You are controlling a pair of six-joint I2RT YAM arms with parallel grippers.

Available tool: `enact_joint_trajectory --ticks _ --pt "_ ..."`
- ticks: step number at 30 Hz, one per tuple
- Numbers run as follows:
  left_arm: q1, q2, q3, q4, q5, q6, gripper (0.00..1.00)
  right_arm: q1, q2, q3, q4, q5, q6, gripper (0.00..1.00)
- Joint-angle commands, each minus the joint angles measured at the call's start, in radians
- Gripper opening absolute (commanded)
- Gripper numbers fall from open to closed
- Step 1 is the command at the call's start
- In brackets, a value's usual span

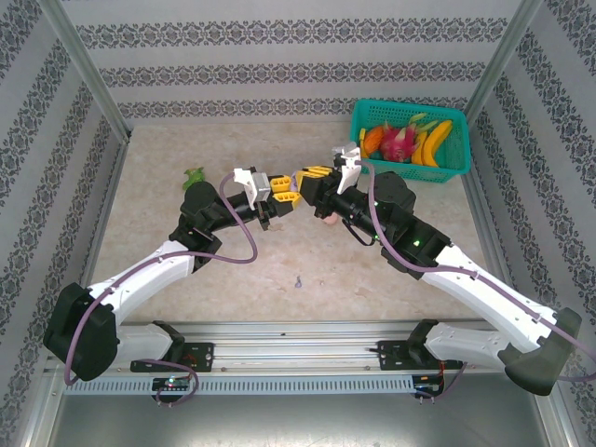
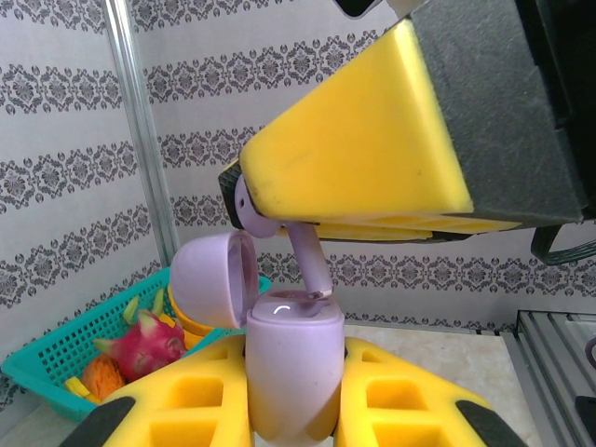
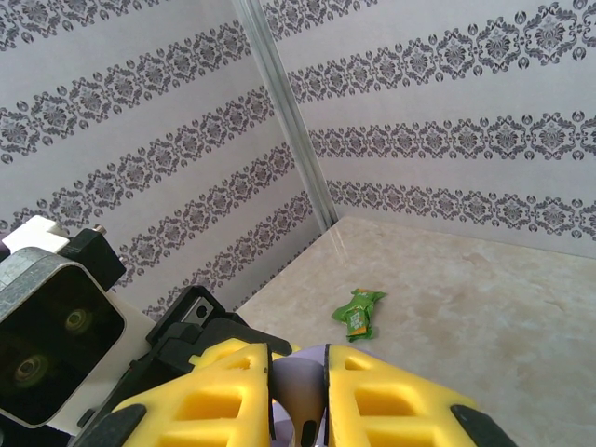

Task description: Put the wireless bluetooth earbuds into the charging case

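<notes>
My left gripper [image 1: 289,189] is shut on the purple charging case [image 2: 293,358], held upright between its yellow fingers [image 2: 410,400] with the lid [image 2: 209,279] swung open to the left. My right gripper [image 1: 305,179] meets it from the other side, shut on a purple earbud [image 2: 305,250]. The earbud's stem points down and its tip touches the case's open top. In the right wrist view the earbud [image 3: 300,386] sits pinched between the yellow fingers [image 3: 391,400]. Both grippers hover above the middle of the table.
A teal basket [image 1: 458,168] of toy fruit stands at the back right. A green wrapper [image 1: 193,177] lies at the back left. A small pale pink object [image 1: 331,220] rests under the right arm, and a tiny purplish item [image 1: 298,281] lies on the table nearer the front.
</notes>
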Motion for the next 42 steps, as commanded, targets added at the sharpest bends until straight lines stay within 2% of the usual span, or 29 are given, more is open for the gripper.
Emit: enact_joint_trajectory --ticks 1,9,30,42 --pt "-0.013 -0.007 0.033 0.035 -0.004 0.000 0.00 0.010 -0.005 -0.019 -0.008 0.033 -0.014 0.17" --pt "-0.012 -0.006 0.036 0.036 -0.008 -0.001 0.00 0.010 0.006 -0.030 -0.018 0.038 -0.022 0.16" --pt "-0.012 0.003 0.039 0.037 -0.050 -0.017 0.00 0.021 0.028 -0.033 -0.066 -0.046 -0.034 0.15" --pt "-0.013 0.007 0.026 0.044 -0.048 -0.020 0.00 0.020 -0.008 -0.028 -0.025 -0.006 0.002 0.12"
